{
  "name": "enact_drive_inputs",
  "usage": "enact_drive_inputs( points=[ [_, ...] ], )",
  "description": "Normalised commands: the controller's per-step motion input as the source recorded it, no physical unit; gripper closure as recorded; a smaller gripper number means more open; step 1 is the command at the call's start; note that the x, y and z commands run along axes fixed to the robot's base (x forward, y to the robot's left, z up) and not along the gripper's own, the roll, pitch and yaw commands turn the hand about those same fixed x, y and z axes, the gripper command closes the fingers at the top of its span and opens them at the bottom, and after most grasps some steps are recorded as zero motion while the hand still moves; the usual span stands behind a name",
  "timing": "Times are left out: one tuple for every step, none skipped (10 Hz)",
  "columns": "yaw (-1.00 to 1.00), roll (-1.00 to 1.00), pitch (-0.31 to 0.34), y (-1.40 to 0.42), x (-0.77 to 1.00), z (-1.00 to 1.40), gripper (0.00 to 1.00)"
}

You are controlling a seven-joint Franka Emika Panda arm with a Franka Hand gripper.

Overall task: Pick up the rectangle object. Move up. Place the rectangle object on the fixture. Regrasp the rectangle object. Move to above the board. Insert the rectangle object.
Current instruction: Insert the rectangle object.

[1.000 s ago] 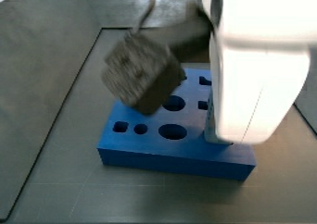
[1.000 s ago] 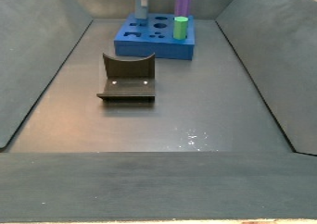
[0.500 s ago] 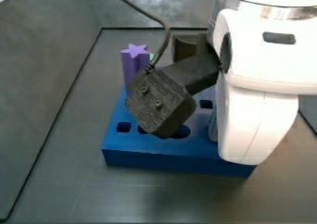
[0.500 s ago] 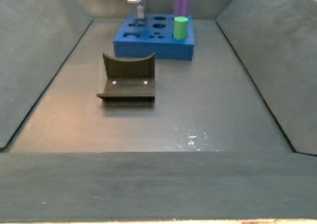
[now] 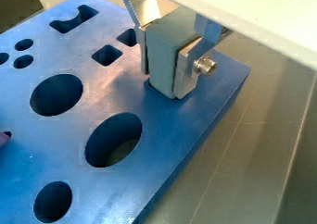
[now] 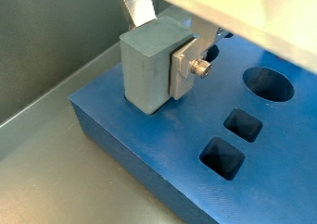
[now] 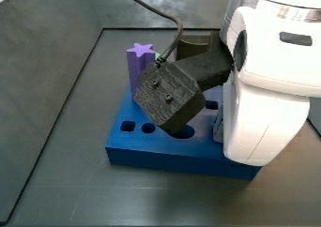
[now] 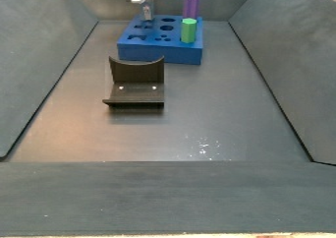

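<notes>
In a side view, the fixture [image 8: 136, 85] stands nearest on the floor, empty, well apart from the board [image 8: 163, 42]. Beyond it, the tool [image 8: 145, 8] hangs above the far corner of the board, well away from the green peg [image 8: 190, 29] and the purple star post [image 8: 194, 2].

In both wrist views, we see the tool [image 6: 158, 66] closed on the rectangle object [image 6: 145, 68]. One silver finger [image 5: 183, 68] presses its flat side, and the bar's lower end sits in a hole of the board [image 5: 124, 89] near a corner.

We judge the insertion already made. Risks from here:

- Tilt: a bar slightly skewed in the grip could catch a hole edge and bind.
- Slip: contact force could push the bar upward between the pads.
</notes>
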Motion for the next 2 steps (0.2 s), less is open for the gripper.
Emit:
enact_drive_inputs(
  points=[
    [0.0, -0.02, -0.526, 0.0, 0.0, -0.74, 1.0],
    [0.0, 0.0, 0.0, 0.0, 0.0, 0.0, 1.0]
  ],
)
